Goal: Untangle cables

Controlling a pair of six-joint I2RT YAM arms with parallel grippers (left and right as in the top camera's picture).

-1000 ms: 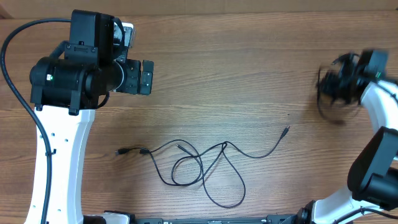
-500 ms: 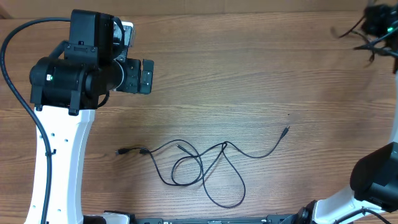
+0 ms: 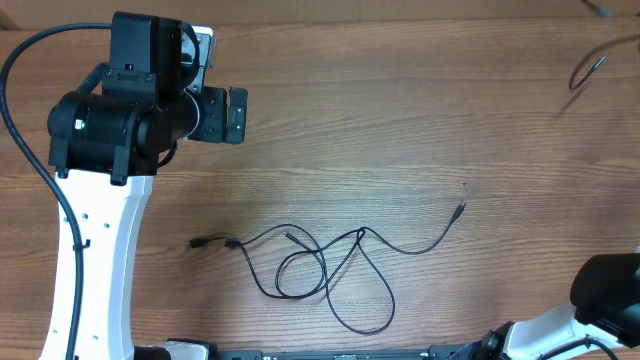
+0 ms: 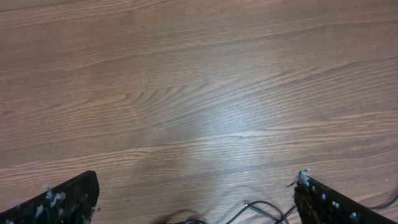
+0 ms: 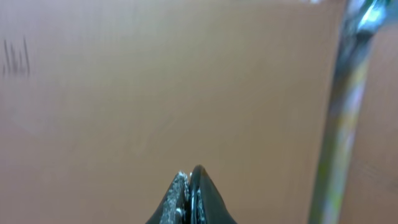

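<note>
Thin black cables [image 3: 322,268] lie in a loose tangle on the wooden table at lower middle, with one plug end at the left [image 3: 196,243] and one at the right [image 3: 460,210]. Part of the tangle shows at the bottom edge of the left wrist view [image 4: 261,208]. My left gripper [image 3: 228,115] is open and empty, high above the table at upper left, its fingers wide apart [image 4: 196,186]. My right gripper [image 5: 189,177] is shut, with a thin dark strand pinched between its tips. It is outside the overhead view. A blurred cable end [image 3: 588,70] trails at the top right corner.
The table is brown wood grain [image 3: 400,140]. The left arm's white link [image 3: 95,270] stands along the left side. The right arm's base [image 3: 600,310] is at the lower right. The right wrist faces a plain tan surface with a blurred pole [image 5: 345,106] on its right.
My right gripper has swung up and away to the upper right with a bundled cable and left the overhead view; only a trailing cable end still shows. The left arm barely moved.
</note>
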